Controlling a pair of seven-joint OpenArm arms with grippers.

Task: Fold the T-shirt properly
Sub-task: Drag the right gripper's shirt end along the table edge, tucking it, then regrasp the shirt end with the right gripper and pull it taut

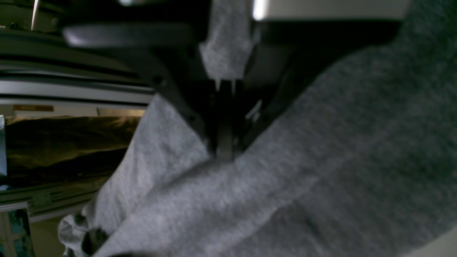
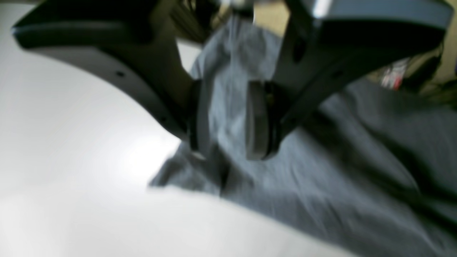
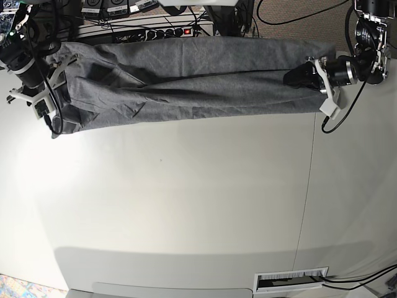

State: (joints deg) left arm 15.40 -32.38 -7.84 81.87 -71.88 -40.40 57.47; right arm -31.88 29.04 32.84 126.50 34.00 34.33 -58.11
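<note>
The heather-grey T-shirt [image 3: 186,81] lies stretched in a long band across the far side of the white table [image 3: 186,205]. At its right end in the base view, my left gripper [image 3: 291,79] is shut on a bunched fold of the cloth. The left wrist view shows the closed fingers [image 1: 225,150] pinching the grey fabric [image 1: 321,160]. At the shirt's other end my right gripper [image 3: 54,121] stands over the cloth. In the right wrist view its jaws are apart [image 2: 226,121], with loose T-shirt cloth [image 2: 339,171] running between and below them at the table's surface.
A power strip with cables [image 3: 161,31] runs along the back edge behind the shirt. A black cable [image 3: 338,112] hangs by the left arm. A slot with a barcode label [image 3: 291,280] sits at the table's near edge. A seam [image 3: 307,186] crosses the tabletop on the right.
</note>
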